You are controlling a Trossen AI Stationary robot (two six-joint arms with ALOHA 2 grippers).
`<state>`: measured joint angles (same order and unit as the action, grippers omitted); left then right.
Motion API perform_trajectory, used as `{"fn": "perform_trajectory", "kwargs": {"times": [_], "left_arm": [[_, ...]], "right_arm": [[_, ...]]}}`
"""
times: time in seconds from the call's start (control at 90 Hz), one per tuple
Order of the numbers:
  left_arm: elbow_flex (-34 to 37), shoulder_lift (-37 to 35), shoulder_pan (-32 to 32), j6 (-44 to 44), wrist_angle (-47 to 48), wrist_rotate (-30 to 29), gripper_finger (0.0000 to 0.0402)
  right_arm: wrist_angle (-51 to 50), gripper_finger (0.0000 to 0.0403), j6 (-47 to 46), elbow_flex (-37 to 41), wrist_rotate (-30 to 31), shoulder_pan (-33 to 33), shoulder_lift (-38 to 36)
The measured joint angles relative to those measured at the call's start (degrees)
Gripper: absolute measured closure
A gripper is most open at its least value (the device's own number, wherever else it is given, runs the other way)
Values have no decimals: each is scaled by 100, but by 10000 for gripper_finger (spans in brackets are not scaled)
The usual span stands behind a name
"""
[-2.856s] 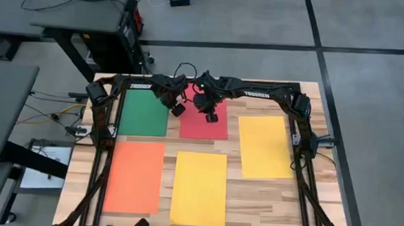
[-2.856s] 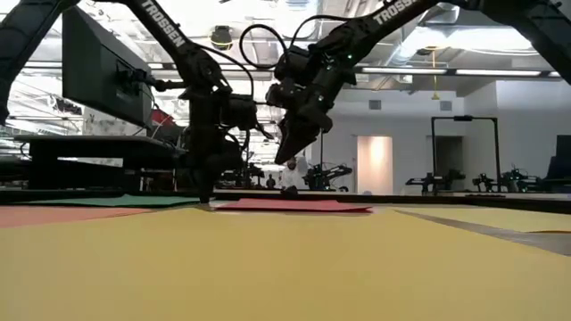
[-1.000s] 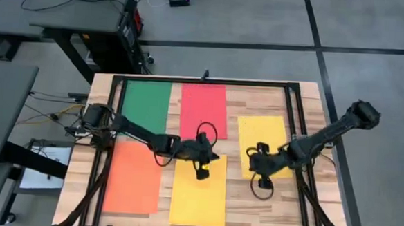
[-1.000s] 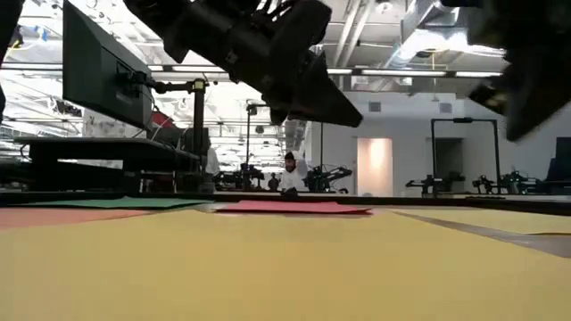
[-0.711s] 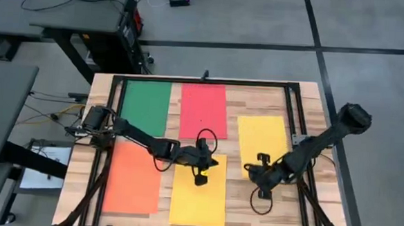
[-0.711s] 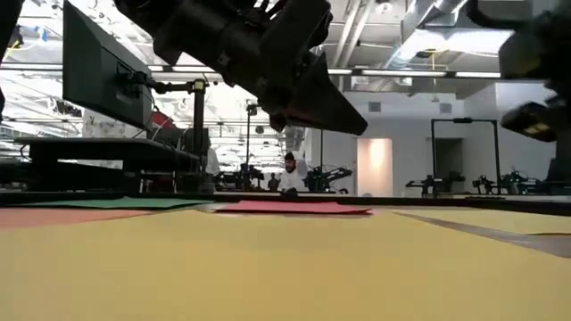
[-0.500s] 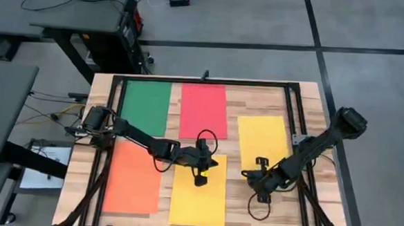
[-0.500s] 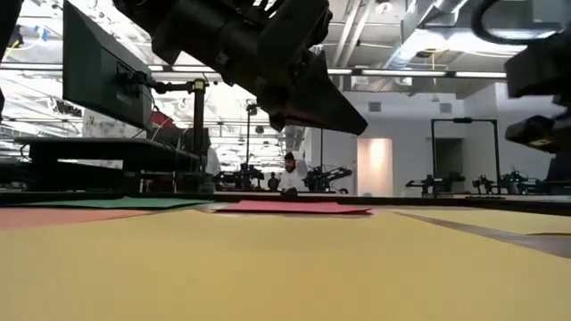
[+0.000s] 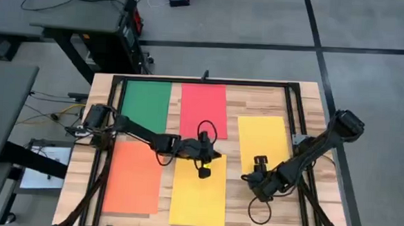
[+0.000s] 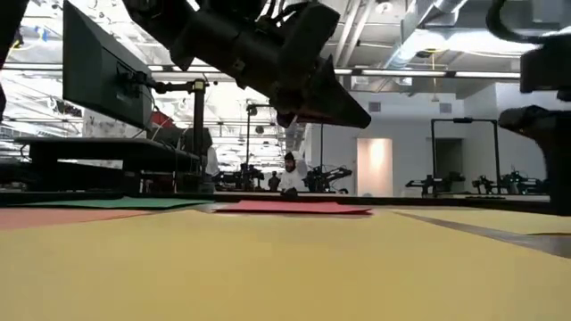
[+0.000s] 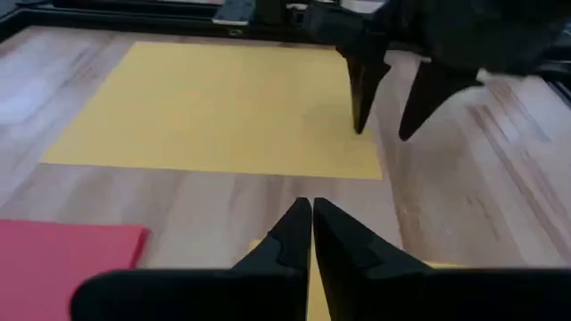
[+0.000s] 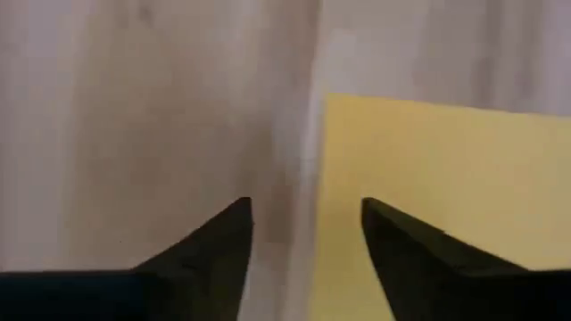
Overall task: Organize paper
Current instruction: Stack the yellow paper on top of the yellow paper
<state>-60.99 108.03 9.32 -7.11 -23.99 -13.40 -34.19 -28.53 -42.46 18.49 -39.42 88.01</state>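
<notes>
Five sheets of paper (image 9: 197, 196) lie flat on the surface (image 9: 307, 98). Left tool (image 9: 203, 171), pressed together, hovers at the near yellow sheet's 12 o'clock edge; right tool (image 9: 257, 161), spread, at the far yellow sheet's (image 9: 263, 144) 6 o'clock corner.

Bare wood strip between near yellow sheet (image 9: 198, 190) and right yellow sheet (image 9: 263, 144): partly occupied by right gripper (image 9: 255, 177), fingers spread. Left gripper (image 9: 203, 171), fingers together, and its arm (image 9: 142, 134) bar the table (image 9: 266, 216) centre. Green sheet (image 9: 145, 106), red sheet (image 9: 203, 110), orange sheet (image 9: 133, 176) lie flat, green and orange partly covered from above by the left arm.
</notes>
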Motion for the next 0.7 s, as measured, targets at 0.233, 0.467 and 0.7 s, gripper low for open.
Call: {"fn": "perform_trajectory", "kwargs": {"times": [0.233, 0.467, 0.7], "left_arm": [[0, 0, -275, 90, -34, 3, 402], [-116, -2, -513, 153, -76, 150, 402], [-122, -4, -480, 146, 25, 266, 402]], "right_arm": [[-157, 134, -48, -30, 54, 314, 432], [-3, 140, -132, -18, -1135, 827, 443], [527, 156, -131, -20, -1727, 915, 400]]}}
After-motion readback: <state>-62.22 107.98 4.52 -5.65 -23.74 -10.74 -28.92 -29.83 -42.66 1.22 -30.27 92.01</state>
